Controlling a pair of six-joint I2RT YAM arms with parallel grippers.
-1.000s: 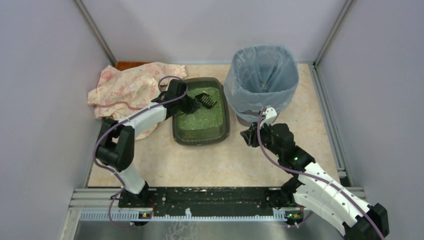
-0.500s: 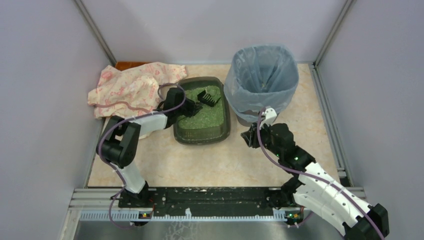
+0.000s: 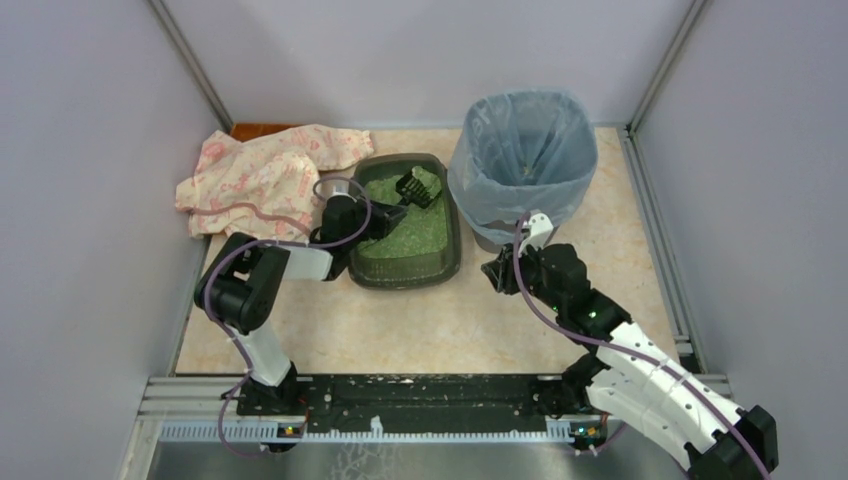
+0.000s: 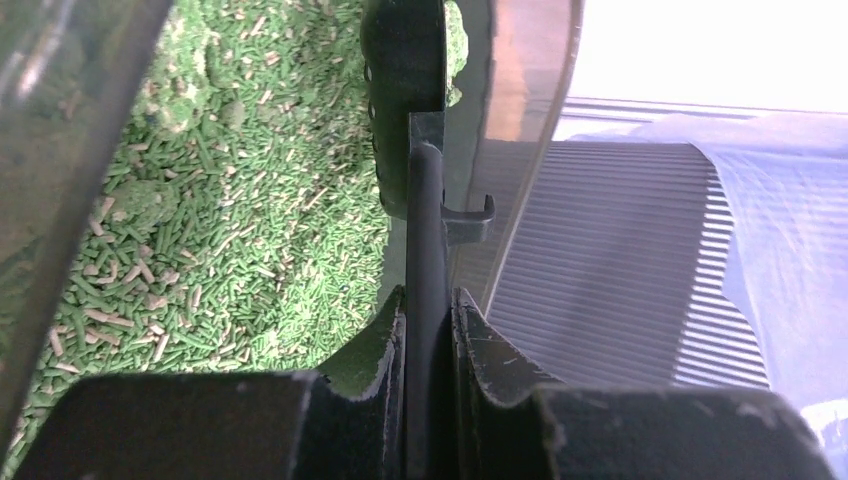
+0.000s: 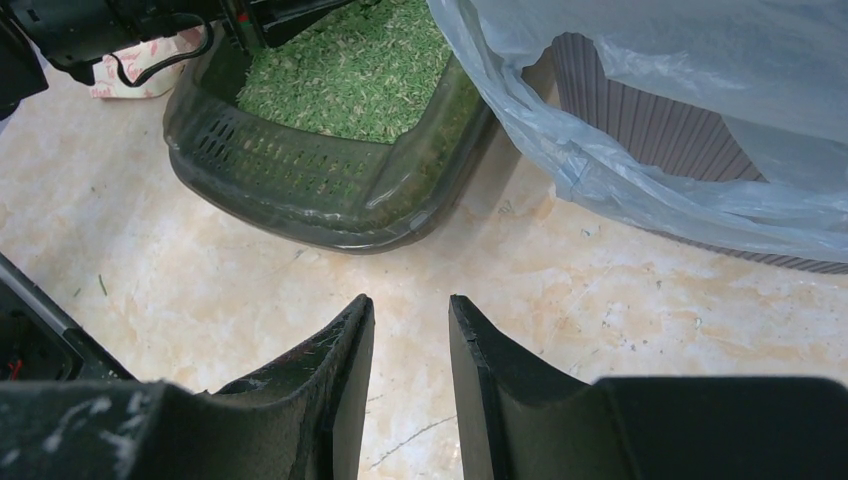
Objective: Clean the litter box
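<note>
Left gripper (image 4: 428,300): we see it clamped on the scoop (image 3: 417,187) handle, over the litter box (image 3: 455,238).
Right gripper (image 5: 411,312): slightly parted, empty we think.

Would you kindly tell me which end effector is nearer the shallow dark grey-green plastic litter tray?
Left. The left end effector is over the litter tray, inside its rim, holding the black slotted scoop. The right end effector sits apart, to the tray's right, near the bag-lined bin.

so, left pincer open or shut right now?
Shut on the scoop: the left wrist view shows the left pincer with fingers clamped against the black handle, scoop head over the litter box.
</note>
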